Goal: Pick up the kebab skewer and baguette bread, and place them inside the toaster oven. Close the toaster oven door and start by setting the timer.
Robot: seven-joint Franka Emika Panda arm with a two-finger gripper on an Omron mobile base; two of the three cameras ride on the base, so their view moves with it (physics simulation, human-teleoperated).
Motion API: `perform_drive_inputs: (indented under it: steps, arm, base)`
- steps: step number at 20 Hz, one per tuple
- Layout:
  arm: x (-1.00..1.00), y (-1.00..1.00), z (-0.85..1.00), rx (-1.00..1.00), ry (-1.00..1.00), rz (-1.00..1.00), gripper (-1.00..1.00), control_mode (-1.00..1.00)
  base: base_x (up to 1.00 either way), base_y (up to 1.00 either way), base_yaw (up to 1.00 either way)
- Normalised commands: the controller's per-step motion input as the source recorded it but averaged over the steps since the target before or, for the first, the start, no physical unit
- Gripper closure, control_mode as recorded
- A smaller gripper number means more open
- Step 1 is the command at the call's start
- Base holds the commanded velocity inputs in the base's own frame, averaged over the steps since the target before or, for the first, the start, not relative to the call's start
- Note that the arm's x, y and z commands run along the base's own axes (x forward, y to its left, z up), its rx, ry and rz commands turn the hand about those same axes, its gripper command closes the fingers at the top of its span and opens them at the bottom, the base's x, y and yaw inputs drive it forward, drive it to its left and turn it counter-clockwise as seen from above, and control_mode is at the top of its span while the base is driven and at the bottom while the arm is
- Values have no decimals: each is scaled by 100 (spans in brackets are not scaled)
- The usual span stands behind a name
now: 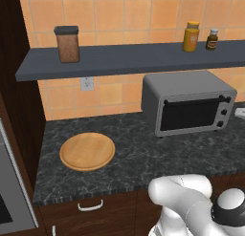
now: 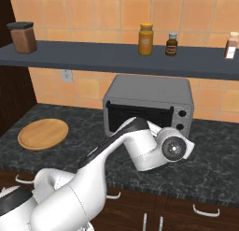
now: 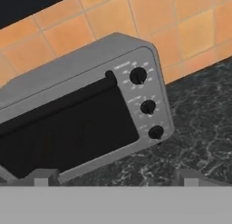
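Observation:
The toaster oven (image 1: 186, 103) (image 2: 148, 106) (image 3: 81, 123) stands on the dark stone counter against the tiled wall. Its dark glass door (image 1: 189, 114) (image 3: 68, 132) is shut, with the black bar handle (image 3: 59, 100) along the upper edge. Three black knobs (image 3: 148, 107) sit in a column on the right of its front. My gripper (image 3: 115, 178) faces the oven front from a short way off. It is open wide, and nothing lies between the fingertips (image 3: 43, 177). The arm (image 2: 140, 150) reaches over the counter in front of the oven. The kebab skewer and the baguette bread are out of view.
A round wooden board (image 1: 87, 151) (image 2: 43, 133) lies on the counter (image 1: 143, 154) left of the oven. A grey shelf (image 1: 129, 58) above holds a brown jar (image 1: 67, 44), a yellow bottle (image 1: 191, 37) and a small dark bottle (image 1: 212, 39). A dark tall cabinet bounds the left.

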Motion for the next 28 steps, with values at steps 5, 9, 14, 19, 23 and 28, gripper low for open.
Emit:
perform_drive_inputs:
  steps: [5, 9, 14, 19, 23, 28]
  arm:
    - [3, -10, 0, 24, 0, -14, -100, -100]
    - [29, -16, 7, 39, 0, -19, -100, -100]
    - [29, -9, -10, 17, -5, -6, -100, -100]
    - [3, -24, -16, -18, -21, 1, -100, -100]
    - [2, -23, -27, -31, -19, 6, -100, -100]
    - [7, -8, -35, -30, -9, 4, -100, -100]
  base:
    - [0, 0, 0]
    - [0, 0, 0]
    - [0, 0, 0]
    - [0, 0, 0]
    - [0, 0, 0]
    - [0, 0, 0]
